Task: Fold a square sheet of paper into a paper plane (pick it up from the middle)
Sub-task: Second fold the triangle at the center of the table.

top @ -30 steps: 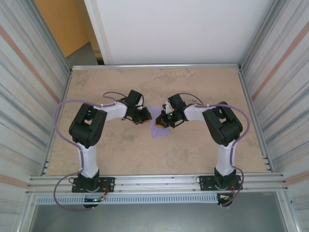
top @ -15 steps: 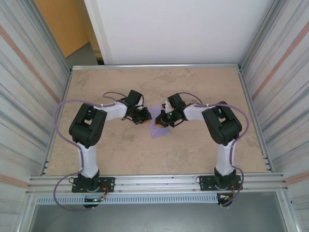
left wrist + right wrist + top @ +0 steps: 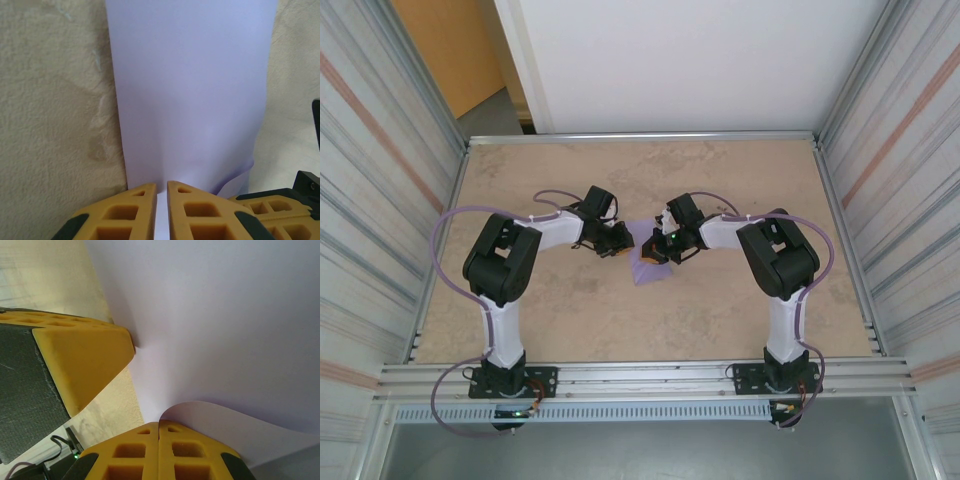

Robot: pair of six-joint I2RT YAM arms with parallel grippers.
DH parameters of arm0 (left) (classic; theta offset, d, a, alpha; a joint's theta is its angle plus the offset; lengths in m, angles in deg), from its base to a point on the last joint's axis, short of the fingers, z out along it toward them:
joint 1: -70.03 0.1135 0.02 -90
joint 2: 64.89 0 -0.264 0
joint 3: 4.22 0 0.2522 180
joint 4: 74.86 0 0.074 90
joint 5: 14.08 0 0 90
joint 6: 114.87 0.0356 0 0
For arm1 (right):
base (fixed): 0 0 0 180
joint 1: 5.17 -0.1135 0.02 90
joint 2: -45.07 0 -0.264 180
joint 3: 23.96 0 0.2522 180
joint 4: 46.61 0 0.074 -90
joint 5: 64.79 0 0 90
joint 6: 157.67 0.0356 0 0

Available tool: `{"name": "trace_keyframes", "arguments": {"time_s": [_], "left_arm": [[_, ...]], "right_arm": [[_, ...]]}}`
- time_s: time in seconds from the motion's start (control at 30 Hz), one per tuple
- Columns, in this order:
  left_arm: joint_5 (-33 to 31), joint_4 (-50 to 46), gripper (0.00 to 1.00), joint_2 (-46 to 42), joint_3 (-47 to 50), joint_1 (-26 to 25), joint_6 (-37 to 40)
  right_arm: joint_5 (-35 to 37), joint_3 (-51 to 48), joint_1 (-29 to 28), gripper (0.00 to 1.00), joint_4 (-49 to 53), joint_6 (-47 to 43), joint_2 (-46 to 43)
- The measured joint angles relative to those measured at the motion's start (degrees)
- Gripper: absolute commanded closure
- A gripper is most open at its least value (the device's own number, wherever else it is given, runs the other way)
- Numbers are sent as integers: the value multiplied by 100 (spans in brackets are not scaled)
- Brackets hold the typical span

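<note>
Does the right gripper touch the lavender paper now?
Touching. In the right wrist view the right gripper is shut on a curled edge of the lavender paper.

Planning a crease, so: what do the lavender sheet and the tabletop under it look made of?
The sheet looks like thin matte paper: it curls softly at one corner. The tabletop is mottled beige and grainy, perhaps stone-look laminate.

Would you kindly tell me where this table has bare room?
Free: the table's far strip along the back rail, and the near strip between lavender paper and arm bases. Crowded: the centre, where left gripper is at the paper and right gripper pinches it.
</note>
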Motion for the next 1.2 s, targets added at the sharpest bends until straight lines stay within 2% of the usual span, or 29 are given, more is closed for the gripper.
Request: {"name": "trace_keyframes", "arguments": {"time_s": [0.5,1.0,1.2], "left_arm": [[0,0,84,0,0,0,0],[-35,-227,83,-13,-103,-2,0],[-181,-393,80,-334,-122,70,0]], "right_arm": [[7,42,0,93,24,-4,90],[-17,96,0,79,66,-31,94],[-72,129,0,72,66,-46,92]]}}
